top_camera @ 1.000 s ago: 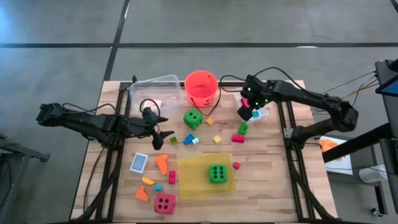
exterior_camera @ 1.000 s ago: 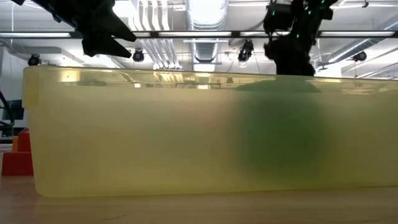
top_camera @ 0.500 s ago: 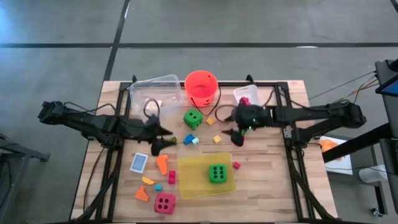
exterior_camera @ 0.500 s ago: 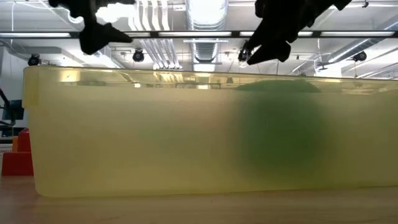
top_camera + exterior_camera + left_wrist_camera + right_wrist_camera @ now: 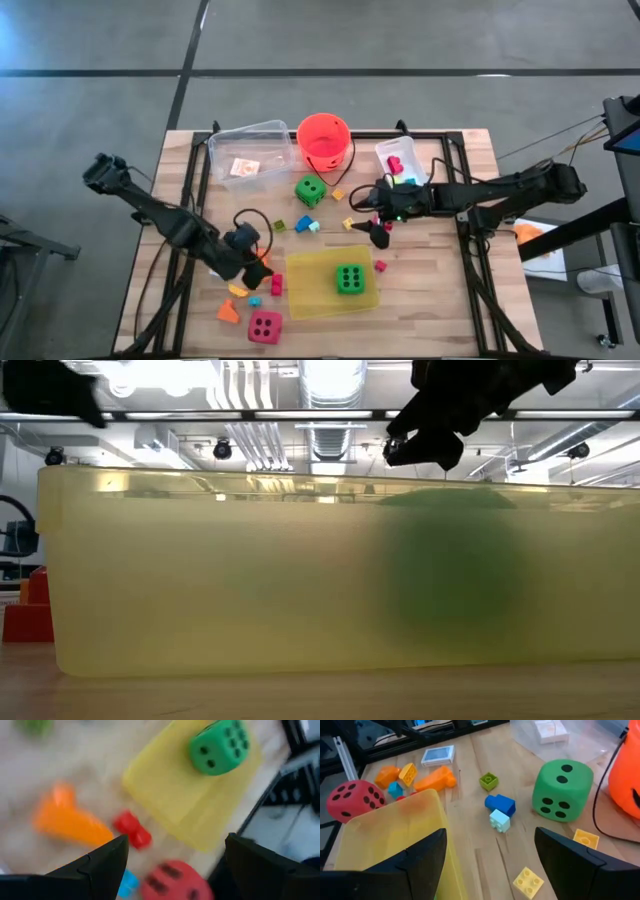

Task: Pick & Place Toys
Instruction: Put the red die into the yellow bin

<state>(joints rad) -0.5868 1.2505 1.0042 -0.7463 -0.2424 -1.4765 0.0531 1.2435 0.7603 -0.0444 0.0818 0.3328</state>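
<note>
The left tool, spread and empty, has dropped toward the orange block, so a pick looks imminent.

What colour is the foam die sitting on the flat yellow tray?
Green with black dots; the high view shows it best.

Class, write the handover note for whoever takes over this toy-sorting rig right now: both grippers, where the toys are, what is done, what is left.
Left gripper: open, empty, above the orange shape beside the yellow tray.
Right gripper: open, empty, over the table's middle near a yellow brick.
Toys: one green die on the tray, another green die by the orange bucket, pink die at the front edge, small bricks scattered.
Done: no toy can be seen in the bucket.
Left: nearly everything.
</note>
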